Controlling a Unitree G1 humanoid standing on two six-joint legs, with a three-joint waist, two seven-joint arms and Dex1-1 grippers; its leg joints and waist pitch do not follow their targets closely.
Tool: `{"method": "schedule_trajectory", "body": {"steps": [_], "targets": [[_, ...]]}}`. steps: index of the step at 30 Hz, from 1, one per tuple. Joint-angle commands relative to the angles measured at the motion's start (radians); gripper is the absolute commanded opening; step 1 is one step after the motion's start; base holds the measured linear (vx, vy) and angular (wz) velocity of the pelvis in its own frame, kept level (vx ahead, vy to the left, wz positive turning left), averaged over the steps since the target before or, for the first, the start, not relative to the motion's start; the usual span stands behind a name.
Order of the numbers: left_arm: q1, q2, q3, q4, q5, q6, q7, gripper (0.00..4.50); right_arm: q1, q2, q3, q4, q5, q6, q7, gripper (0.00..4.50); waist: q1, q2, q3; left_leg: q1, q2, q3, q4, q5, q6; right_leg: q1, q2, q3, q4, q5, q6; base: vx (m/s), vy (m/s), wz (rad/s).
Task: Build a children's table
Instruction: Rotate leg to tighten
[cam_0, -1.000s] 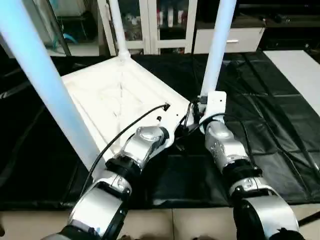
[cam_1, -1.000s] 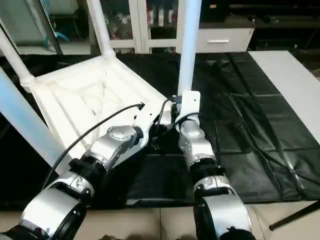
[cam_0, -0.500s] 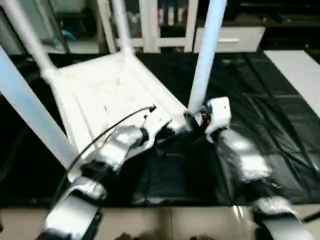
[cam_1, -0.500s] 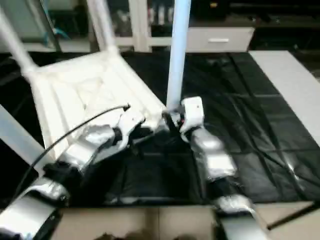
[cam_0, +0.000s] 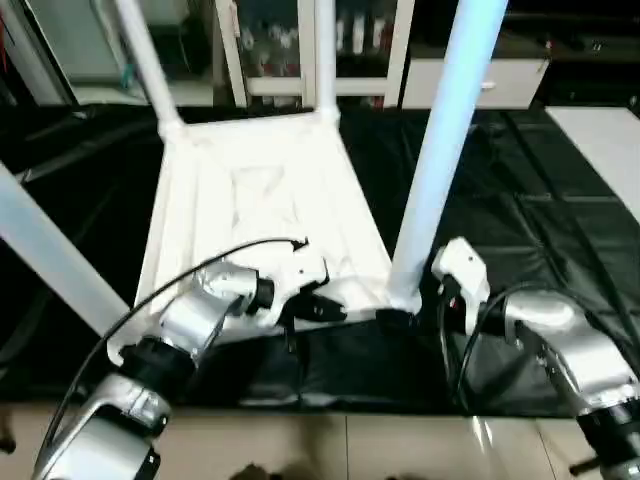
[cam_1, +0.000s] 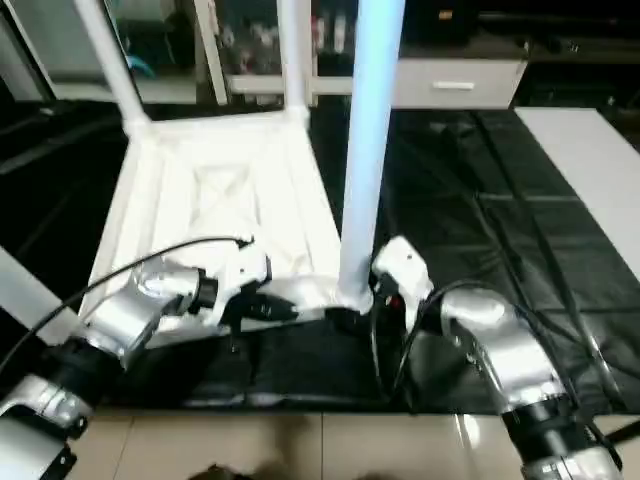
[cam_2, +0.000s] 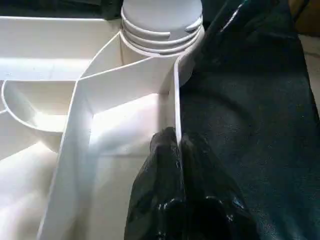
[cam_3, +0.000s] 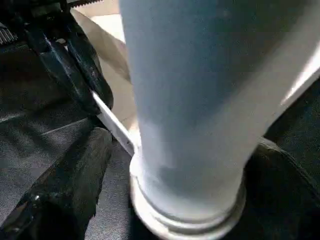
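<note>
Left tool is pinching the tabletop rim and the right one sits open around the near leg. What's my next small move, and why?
Probably close the right tool on the near leg just above its socket. Its fingers already flank that leg without gripping it, and the left tool pinches the tabletop rim beside it, so the table looks steadied.

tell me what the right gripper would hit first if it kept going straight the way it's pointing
Most likely the near-right leg of the upturned children's table. In the right wrist view the open right gripper has that leg's base directly ahead, between its fingers. How much gap remains is hard to judge.
</note>
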Motion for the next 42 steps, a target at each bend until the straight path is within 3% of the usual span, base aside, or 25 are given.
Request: {"method": "schedule_trajectory", "body": {"steps": [1,8,9,19,20,21,23,34,37,38,41,42], "targets": [[-0.002,-0.004,-0.018,-0.031,0.009,0.001,-0.027,0.00,-0.010,0.006,0.016,-0.004,-0.013,0.016,-0.006,4.16,-0.008,-0.013,-0.064,0.023,0.050,-0.024,-0.084,-0.250,0.027,0.036,-0.044,0.030,-0.071,-0.272,-0.213,0.000,0.000,0.00],[0.004,0.013,-0.019,-0.064,-0.001,0.030,-0.037,0.00,-0.023,0.007,0.030,-0.002,-0.016,0.027,-0.002,4.16,-0.010,-0.013,-0.067,0.021,0.050,-0.023,-0.081,-0.216,0.046,0.040,-0.044,0.029,-0.065,-0.215,-0.231,0.000,0.000,0.00],[0.005,0.015,-0.019,-0.067,-0.001,0.031,-0.037,0.00,-0.025,0.008,0.029,0.002,-0.014,0.027,0.002,3.89,-0.010,-0.013,-0.066,0.021,0.050,-0.023,-0.082,-0.222,0.044,0.041,-0.045,0.029,-0.066,-0.228,-0.230,0.000,0.000,0.00],[0.011,0.018,-0.014,-0.075,0.001,0.041,-0.040,0.00,-0.023,0.023,0.013,0.005,-0.006,0.035,0.022,3.24,-0.012,-0.010,-0.068,0.021,0.050,-0.024,-0.082,-0.217,0.041,0.041,-0.043,0.029,-0.064,-0.210,-0.232,0.000,0.000,0.00],[0.012,0.018,-0.014,-0.077,0.000,0.043,-0.039,0.00,-0.021,0.023,0.012,0.006,-0.005,0.035,0.022,2.98,-0.012,-0.011,-0.068,0.021,0.050,-0.024,-0.081,-0.215,0.042,0.042,-0.044,0.029,-0.063,-0.204,-0.235,0.000,0.000,0.00],[0.013,0.018,-0.014,-0.078,0.000,0.044,-0.038,0.00,-0.019,0.024,0.012,0.007,-0.006,0.033,0.022,2.91,-0.011,-0.004,-0.068,0.022,0.050,-0.024,-0.081,-0.217,0.041,0.042,-0.044,0.028,-0.063,-0.204,-0.236,0.000,0.000,0.00],[0.014,0.020,-0.014,-0.080,0.000,0.044,-0.040,0.00,-0.016,0.024,0.011,0.007,-0.005,0.033,0.022,2.86,-0.013,-0.008,-0.068,0.021,0.050,-0.024,-0.081,-0.216,0.040,0.043,-0.043,0.028,-0.063,-0.194,-0.238,0.000,0.000,0.00],[0.022,0.019,-0.012,-0.083,-0.005,0.052,-0.048,0.00,0.002,0.037,-0.001,-0.009,-0.003,0.041,0.010,2.74,-0.015,-0.004,-0.069,0.024,0.050,-0.023,-0.081,-0.223,0.038,0.043,-0.041,0.028,-0.062,-0.175,-0.248,0.000,0.000,0.00],[0.011,-0.013,0.006,-0.053,0.000,0.074,0.013,0.00,-0.030,0.129,-0.058,0.080,-0.031,0.002,-0.163,2.74,-0.022,-0.005,-0.068,0.021,0.048,-0.023,-0.082,-0.234,0.026,0.040,-0.043,0.028,-0.064,-0.206,-0.246,0.000,0.000,0.00],[-0.001,-0.035,0.016,-0.025,0.008,0.071,0.058,0.00,-0.044,0.170,-0.084,0.115,-0.031,-0.010,-0.233,2.74,-0.033,-0.015,-0.065,0.018,0.044,-0.026,-0.084,-0.270,0.011,0.041,-0.043,0.026,-0.070,-0.271,-0.229,0.000,0.000,0.00],[-0.045,-0.109,0.050,0.080,0.029,0.053,0.203,0.00,-0.090,0.289,-0.151,0.217,-0.031,-0.039,-0.437,2.73,-0.042,-0.010,-0.064,0.026,0.042,-0.027,-0.085,-0.309,-0.012,0.031,-0.043,0.026,-0.079,-0.348,-0.208,0.000,0.000,0.00],[-0.062,-0.133,0.059,0.114,0.035,0.051,0.249,0.00,-0.107,0.323,-0.169,0.255,-0.034,-0.048,-0.502,2.73,-0.050,-0.014,-0.060,0.023,0.040,-0.029,-0.087,-0.328,-0.020,0.031,-0.043,0.025,-0.083,-0.380,-0.198,0.000,0.000,0.00]]}}
